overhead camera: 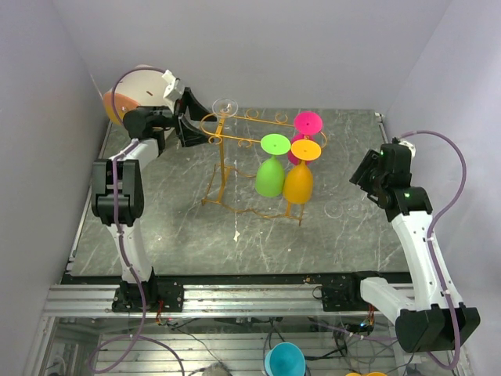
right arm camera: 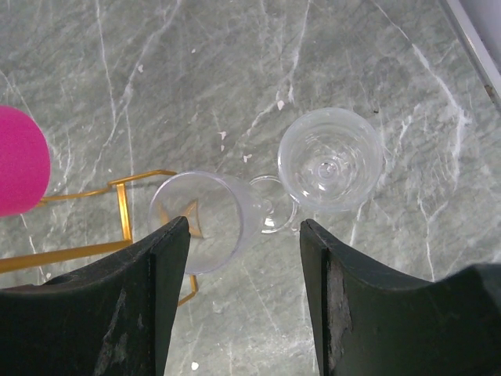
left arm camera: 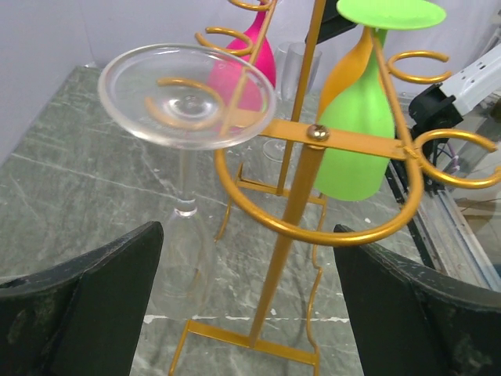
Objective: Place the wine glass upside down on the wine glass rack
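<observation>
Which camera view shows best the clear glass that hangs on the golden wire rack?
The left wrist view: the clear glass hangs upside down from the rack, with foot, stem and bowl visible. The top external view shows only its foot. The right wrist view does not show it.

Grey-green marbled table top (overhead camera: 156,235), white-veined, dull finish. Standing directly on it: wine glass rack (overhead camera: 221,164), resting on wavy base, near centre. To right of rack: upright clear glass (right arm camera: 330,159); just beside it, second clear glass (right arm camera: 205,221), also upright. Small white flecks (right arm camera: 279,104) scattered on surface
</observation>
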Controlling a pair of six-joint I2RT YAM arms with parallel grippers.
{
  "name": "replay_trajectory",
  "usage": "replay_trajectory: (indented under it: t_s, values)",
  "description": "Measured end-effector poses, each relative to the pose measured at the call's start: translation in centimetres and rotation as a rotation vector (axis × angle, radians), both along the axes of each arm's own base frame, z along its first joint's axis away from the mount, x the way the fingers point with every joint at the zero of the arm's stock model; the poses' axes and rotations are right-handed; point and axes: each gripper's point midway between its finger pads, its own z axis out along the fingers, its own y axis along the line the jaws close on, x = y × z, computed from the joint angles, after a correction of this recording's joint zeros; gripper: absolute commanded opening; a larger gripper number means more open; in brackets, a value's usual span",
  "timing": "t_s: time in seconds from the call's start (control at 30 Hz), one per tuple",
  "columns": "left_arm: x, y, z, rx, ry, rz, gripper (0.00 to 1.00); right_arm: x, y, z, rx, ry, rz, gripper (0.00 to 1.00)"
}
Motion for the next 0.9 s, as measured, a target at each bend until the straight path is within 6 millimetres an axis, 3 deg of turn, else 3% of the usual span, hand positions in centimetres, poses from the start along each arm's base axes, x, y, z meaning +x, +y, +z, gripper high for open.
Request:
replay_trajectory:
  t_s: [0.27, 0.53, 0.9]
  values:
    - [-1.9, 0.9, 1.5, 0.003, 0.056, 0.017, 1.0, 0.0, -0.2, -0.5, -0.02, 0.023, 0.006, 0.57]
    - [-5.1, 3.5, 4.2, 0.001, 0.095, 0.088, 1.0, 0.3, -0.2, -2.4, -0.033, 0.109, 0.018, 0.5]
    - [-8.3, 5.9, 6.6, -0.005, 0.149, 0.168, 1.0, 0.3, -0.1, -1.2, -0.03, 0.158, 0.027, 0.48]
